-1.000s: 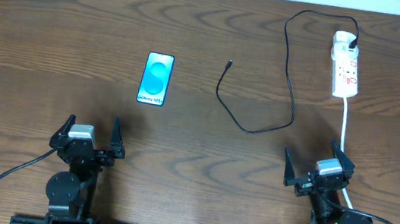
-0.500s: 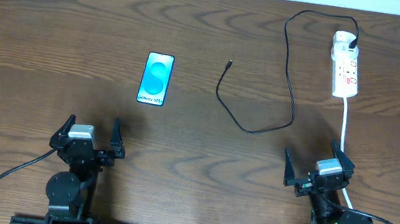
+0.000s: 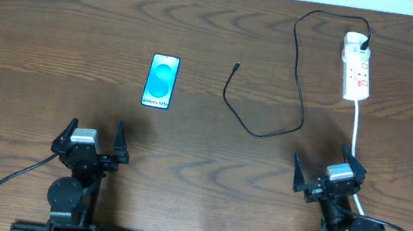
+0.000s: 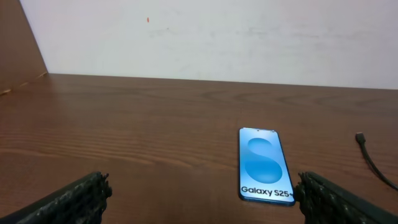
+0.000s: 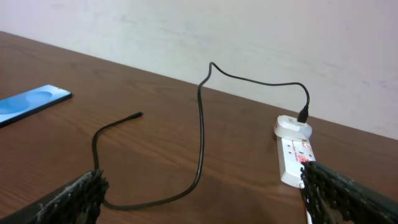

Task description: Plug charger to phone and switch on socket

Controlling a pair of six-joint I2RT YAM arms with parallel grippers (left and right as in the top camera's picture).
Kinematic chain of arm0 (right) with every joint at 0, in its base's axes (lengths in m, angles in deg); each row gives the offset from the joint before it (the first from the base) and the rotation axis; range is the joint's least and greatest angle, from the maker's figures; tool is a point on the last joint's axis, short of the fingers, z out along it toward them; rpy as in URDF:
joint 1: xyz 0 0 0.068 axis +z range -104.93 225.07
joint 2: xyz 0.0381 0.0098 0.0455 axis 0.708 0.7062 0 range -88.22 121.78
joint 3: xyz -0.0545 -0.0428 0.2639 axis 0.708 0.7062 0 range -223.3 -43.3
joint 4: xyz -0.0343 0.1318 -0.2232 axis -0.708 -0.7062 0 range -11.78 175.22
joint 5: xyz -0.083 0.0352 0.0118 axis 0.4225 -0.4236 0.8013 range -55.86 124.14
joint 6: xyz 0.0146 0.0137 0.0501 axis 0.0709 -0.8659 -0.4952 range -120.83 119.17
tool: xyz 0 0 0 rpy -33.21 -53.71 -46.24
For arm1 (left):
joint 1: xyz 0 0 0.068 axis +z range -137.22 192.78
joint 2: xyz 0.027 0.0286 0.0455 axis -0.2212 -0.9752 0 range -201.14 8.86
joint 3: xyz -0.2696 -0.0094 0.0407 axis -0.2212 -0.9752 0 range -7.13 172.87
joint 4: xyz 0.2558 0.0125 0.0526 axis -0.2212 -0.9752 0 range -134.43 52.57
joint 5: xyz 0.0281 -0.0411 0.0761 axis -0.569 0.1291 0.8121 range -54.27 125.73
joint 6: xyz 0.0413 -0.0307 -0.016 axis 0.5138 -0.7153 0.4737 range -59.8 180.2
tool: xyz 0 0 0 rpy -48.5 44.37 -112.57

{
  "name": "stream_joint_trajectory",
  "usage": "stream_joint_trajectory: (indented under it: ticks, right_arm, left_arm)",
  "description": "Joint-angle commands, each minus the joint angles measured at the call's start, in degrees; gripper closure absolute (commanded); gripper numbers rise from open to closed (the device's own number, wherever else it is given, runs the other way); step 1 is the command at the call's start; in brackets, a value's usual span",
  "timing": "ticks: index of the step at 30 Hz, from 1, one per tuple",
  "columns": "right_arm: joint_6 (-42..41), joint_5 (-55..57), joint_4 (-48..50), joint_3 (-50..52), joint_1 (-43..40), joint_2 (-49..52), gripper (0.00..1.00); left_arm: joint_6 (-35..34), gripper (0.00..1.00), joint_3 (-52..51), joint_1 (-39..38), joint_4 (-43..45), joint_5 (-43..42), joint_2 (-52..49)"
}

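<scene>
Both the left gripper (image 3: 96, 127) and right gripper (image 3: 325, 158) show jaws open, empty; the loose phone (image 3: 161, 81) may slide when the charger (image 3: 259, 135) tip is pushed in.

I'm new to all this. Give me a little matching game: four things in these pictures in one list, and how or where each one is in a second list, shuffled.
Things
1. phone
2. charger
3. socket
4. right gripper

Descriptions
A. white with red marks, at the far right
B. jaws open, holding nothing
C. lying flat, blue screen up, left of centre
D. black, one end in the socket, tip lying free

Pairs: 1-C, 2-D, 3-A, 4-B
</scene>
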Motion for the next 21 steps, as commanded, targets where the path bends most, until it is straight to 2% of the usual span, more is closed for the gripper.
stream_joint_trajectory:
  ticks: [1,21]
  right_arm:
    - [-0.8,-0.3,0.0,0.2,0.5,-0.3,0.01]
    - [-0.8,-0.3,0.0,0.2,0.5,-0.3,0.01]
  left_arm:
    - [0.8,0.02,-0.5,0.0,-2.7,-0.1,0.3]
    - [0.8,0.02,-0.5,0.0,-2.7,-0.1,0.3]
